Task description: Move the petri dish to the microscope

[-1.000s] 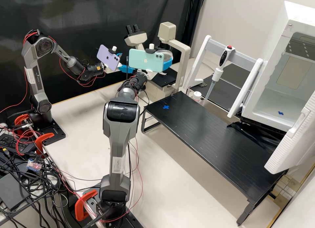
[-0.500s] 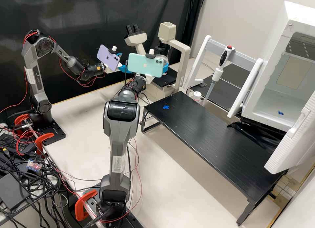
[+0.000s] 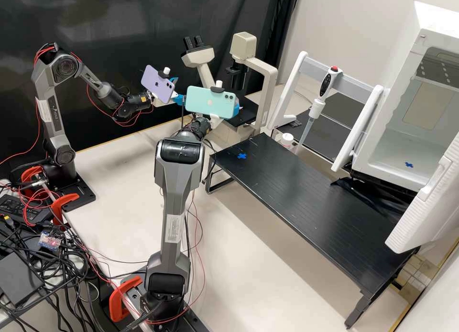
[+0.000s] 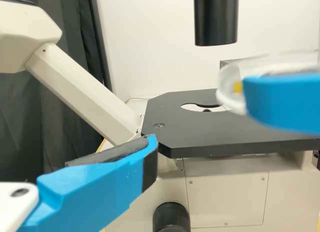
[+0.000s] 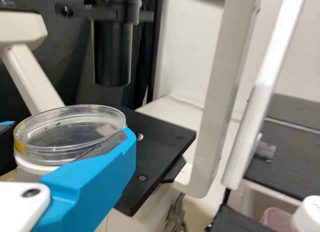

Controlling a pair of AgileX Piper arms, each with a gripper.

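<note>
Right gripper (image 5: pixel 70 132): over the last second it has been lowered in the high view towards the stage; its blue fingers are clamped on the petri dish.
Petri dish (image 5: pixel 72 111): held about level above the height of the stage top, clear-walled, with a yellow mark on its side; no contents can be made out. The move to the microscope appears well advanced, with only placing and release left.
Cabinet (image 3: pixel 437 16): stood open, with a blue cross (image 3: pixel 409 165) marked on its floor.
Bottle (image 3: pixel 287 140): white-capped, pinkish in the lower part; whether that is liquid cannot be told.
Left gripper (image 3: pixel 178 90): held beside the microscope, its fingers apart with nothing between them.
Microscope stage (image 4: pixel 185 134): black, with a round opening (image 4: pixel 200 107) below the dark tube (image 4: pixel 215 19). The dish should be centred there before being let go; if it is released early, a tilt or slip could follow.
</note>
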